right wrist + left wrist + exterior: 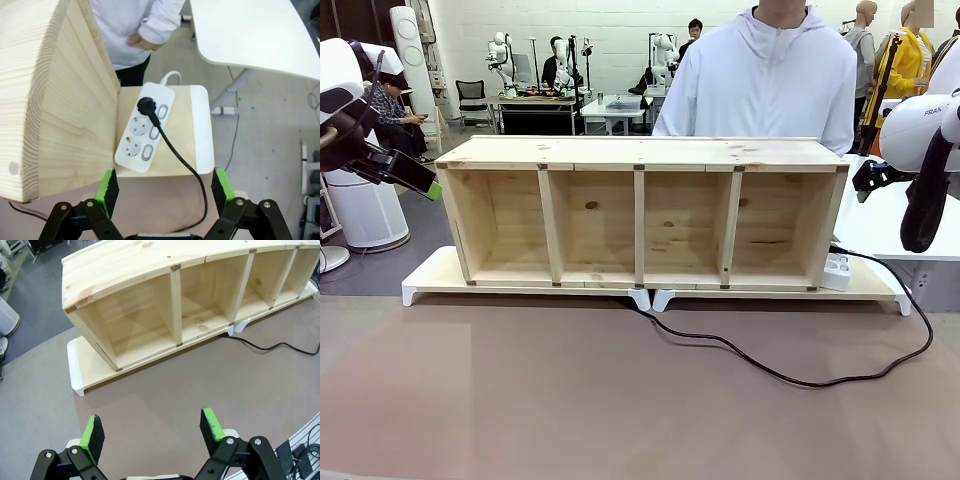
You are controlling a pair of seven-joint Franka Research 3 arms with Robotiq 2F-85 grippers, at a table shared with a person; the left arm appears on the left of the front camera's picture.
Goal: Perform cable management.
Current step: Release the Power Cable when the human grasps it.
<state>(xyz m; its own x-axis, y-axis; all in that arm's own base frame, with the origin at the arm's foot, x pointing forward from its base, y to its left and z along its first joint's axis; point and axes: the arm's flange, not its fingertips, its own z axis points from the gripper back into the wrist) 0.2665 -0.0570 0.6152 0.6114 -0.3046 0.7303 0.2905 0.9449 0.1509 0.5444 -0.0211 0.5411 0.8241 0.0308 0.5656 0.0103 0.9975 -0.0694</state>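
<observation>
The cable (790, 378) is a thin black cord. It comes out from under the middle of the wooden shelf (640, 215), loops across the brown table to the right and rises to the white power strip (836, 271). Its black plug (146, 105) sits in the strip's (145, 127) end socket, and the cable (186, 161) trails off the white riser board. My right gripper (165, 185) hovers open above the strip, nothing between its fingers. My left gripper (152, 429) is open over bare table in front of the shelf's (165, 305) left end, with the cable (280, 346) far off.
The shelf has several empty compartments and stands on two white riser boards (430, 275). A person in a white top (760, 80) stands right behind it. A white table (250, 30) lies beyond the shelf's right end. The left arm (360, 130) hangs at the left edge.
</observation>
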